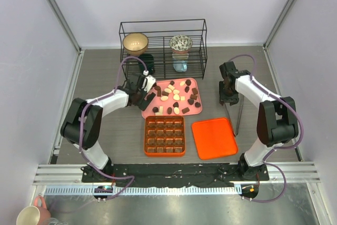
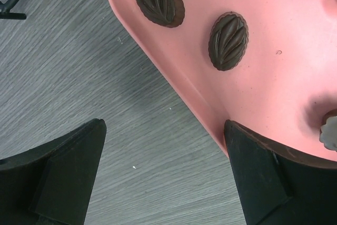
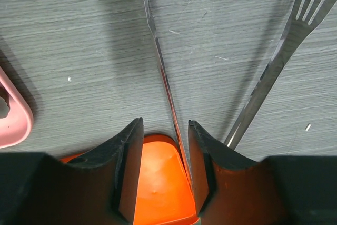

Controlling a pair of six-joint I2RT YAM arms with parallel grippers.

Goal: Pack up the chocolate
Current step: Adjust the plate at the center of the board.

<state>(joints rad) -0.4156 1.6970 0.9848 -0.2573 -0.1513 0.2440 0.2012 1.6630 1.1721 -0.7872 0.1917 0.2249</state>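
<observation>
Wide and empty, left gripper [image 2: 163,130] astride the left rim of the pink tray [image 2: 274,77]; right gripper [image 3: 165,125] set narrow around one thin arm of the metal tongs [image 3: 164,77], a gap showing on one side, well right of the tray; chocolate [image 2: 228,41] scattered across the tray, two dark ovals just inside that rim

Right claw [image 3: 165,130] half-parted around thin metal strip [image 3: 160,59]; orange lid [image 3: 155,180] beneath; slotted utensil [image 3: 276,67] right; pink tray [image 3: 13,118] corner left.
</observation>
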